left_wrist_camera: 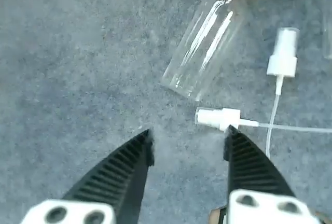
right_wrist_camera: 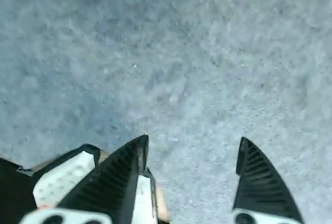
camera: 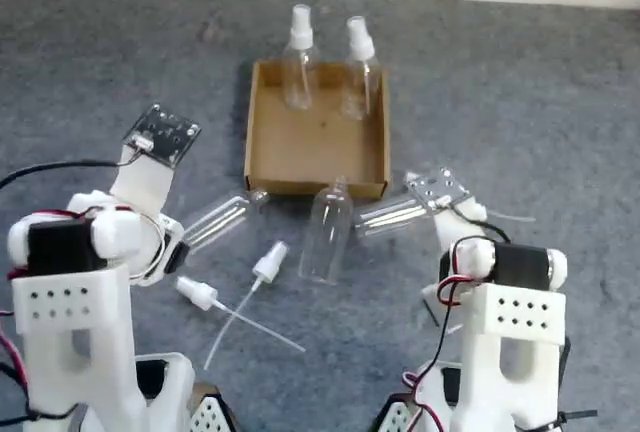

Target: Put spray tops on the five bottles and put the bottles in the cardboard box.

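The cardboard box (camera: pixel 315 152) lies at the back middle of the carpet, with two topped bottles (camera: pixel 299 64) (camera: pixel 358 74) upright against its far wall. Three clear bottles without tops lie in front of it: one (camera: pixel 222 218) (left_wrist_camera: pixel 205 42) on the left, one (camera: pixel 327 231) in the middle, one (camera: pixel 390 216) on the right. Two loose spray tops (camera: pixel 268 261) (camera: pixel 198 294) lie near the left bottle. My left gripper (left_wrist_camera: pixel 188 133) (camera: pixel 176 254) hangs open over the carpet, one fingertip beside a spray top (left_wrist_camera: pixel 218 117); the other top (left_wrist_camera: pixel 283 53) lies farther off. My right gripper (right_wrist_camera: pixel 192 146) is open over bare carpet.
Grey carpet covers the whole table. Both arm bases (camera: pixel 70 302) (camera: pixel 505 322) stand at the near edge. The long dip tubes (camera: pixel 250 322) of the spray tops cross on the carpet between the arms. A thin tube (camera: pixel 505 217) lies by the right arm.
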Robot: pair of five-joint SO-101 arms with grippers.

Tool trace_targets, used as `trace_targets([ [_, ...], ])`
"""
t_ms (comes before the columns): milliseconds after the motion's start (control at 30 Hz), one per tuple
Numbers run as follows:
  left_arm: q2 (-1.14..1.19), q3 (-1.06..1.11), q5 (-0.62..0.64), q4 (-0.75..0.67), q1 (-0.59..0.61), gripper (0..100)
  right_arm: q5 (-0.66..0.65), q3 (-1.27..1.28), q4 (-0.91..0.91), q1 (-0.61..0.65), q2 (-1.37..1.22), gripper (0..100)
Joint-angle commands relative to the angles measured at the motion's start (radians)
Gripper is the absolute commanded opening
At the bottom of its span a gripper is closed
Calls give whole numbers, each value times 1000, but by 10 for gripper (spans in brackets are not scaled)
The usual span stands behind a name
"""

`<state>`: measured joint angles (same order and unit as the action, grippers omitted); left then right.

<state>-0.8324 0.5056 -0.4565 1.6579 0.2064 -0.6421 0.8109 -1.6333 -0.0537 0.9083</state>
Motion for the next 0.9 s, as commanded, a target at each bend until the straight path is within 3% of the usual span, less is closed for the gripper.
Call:
trace_targets([
  [0,-39,-71,-66,25,13,194,-54,-4,1,-35,21,214],
  [200,-1,39,-77,-74,-10,194,-54,-7,91,-38,4,214],
  [367,133,30,-40,-115,-10,194,-3,-143,99,-39,-196,214],
  [600,182,-16,-32,-147,-50,194,428,-486,108,64,-582,214],
  [800,182,-13,-34,-147,-70,194,1005,-679,110,191,-794,214],
  [867,182,-7,-35,-147,-64,194,1073,-748,147,188,-828,220],
])
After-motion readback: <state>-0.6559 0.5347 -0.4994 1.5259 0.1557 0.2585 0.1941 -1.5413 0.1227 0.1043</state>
